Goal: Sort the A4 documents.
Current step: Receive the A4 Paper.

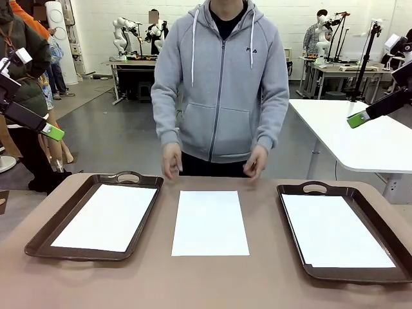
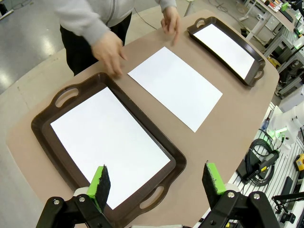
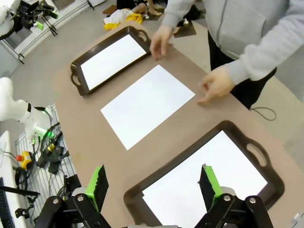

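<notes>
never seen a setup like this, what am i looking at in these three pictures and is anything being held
These are three cameras on a two-armed robot at a brown table. The front view looks across at a person in a grey hoodie, whose hands hover at the far edge. The other two views come from each wrist, looking down past green-padded fingers: the left gripper and the right gripper. Both are open, raised, holding nothing. On the table lie two brown trays, left tray and right tray, each with a white sheet inside, and a loose sheet between them.
</notes>
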You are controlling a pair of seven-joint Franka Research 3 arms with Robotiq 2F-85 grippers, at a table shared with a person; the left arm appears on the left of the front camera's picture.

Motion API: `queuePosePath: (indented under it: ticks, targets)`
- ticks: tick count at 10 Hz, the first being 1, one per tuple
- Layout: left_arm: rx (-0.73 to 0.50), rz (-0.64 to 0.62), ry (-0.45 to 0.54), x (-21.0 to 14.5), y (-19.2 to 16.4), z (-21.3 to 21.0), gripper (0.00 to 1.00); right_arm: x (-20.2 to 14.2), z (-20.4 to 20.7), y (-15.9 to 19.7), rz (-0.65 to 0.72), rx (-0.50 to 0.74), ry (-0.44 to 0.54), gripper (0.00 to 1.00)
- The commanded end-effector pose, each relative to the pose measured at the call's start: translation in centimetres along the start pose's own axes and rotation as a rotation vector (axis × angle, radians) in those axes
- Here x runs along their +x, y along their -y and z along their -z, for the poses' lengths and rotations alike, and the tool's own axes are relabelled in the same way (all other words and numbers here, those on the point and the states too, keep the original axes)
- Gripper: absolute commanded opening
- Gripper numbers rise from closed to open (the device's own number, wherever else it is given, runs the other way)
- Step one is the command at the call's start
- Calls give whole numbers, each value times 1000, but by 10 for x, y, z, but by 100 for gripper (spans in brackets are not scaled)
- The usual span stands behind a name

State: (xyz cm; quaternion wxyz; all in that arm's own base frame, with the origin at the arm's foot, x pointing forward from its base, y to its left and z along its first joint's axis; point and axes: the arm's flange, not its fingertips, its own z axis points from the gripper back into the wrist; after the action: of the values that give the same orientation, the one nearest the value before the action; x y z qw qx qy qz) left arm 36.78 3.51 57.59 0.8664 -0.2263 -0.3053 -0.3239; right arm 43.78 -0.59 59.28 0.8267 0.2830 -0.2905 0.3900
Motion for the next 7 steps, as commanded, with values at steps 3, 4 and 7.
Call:
queuePosePath:
  ticks: [3, 4, 7]
  targets:
    - [6, -1, -3, 0, 1, 0, 100, 0, 0, -1, -8, 11, 8, 100]
    - [6, -1, -3, 0, 1, 0, 100, 0, 0, -1, -8, 11, 8, 100]
    - [6, -1, -3, 0, 1, 0, 100, 0, 0, -1, -8, 11, 8, 100]
